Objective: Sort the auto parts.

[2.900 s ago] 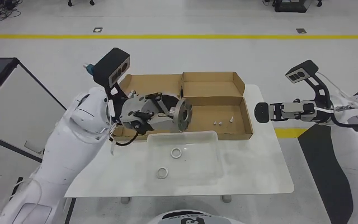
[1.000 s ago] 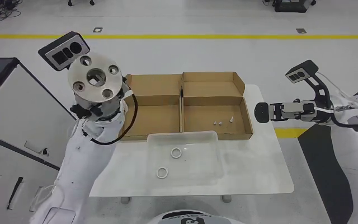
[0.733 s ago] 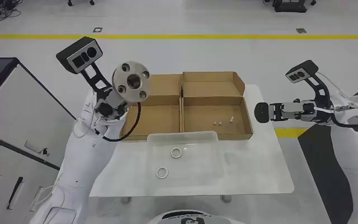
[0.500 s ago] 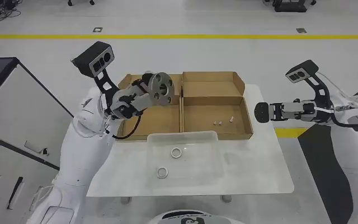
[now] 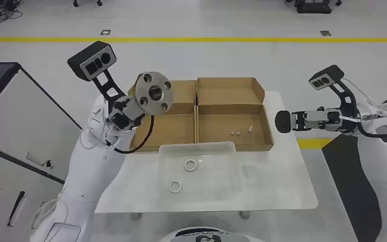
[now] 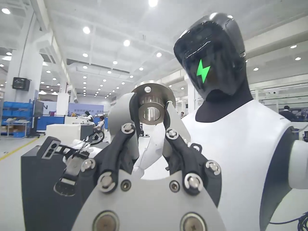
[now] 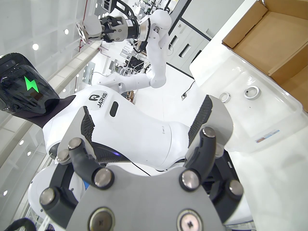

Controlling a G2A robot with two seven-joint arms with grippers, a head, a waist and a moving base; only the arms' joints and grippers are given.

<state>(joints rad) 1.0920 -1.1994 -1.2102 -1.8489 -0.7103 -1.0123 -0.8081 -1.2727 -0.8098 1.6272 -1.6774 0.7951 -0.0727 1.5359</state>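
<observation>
Flanged metal hub (image 6: pixel 151 108), raised in the air above the table's left side: its narrow collar sits between the two fingers of the left gripper (image 6: pixel 150 115), which are clamped on it from either side, while the broad round flange with its central bore and ring of holes faces up toward the top camera. In the top view the hub appears over the far-left corner of the left cardboard box (image 5: pixel 172 130). The right cardboard box (image 5: pixel 217 130) touches the left one along a shared wall; near its middle lie three small screws (image 5: pixel 237 131), close together. A clear plastic tray (image 5: pixel 227 178) stands just nearer than the boxes, and two metal rings (image 5: pixel 190 164) lie apart in its left half. Boxes and tray rest on a white table (image 5: pixel 284 181). The right gripper (image 7: pixel 146 118) hangs beyond the table's right edge, level with the boxes and well apart from every part, its fingers spread wide with nothing between them.
</observation>
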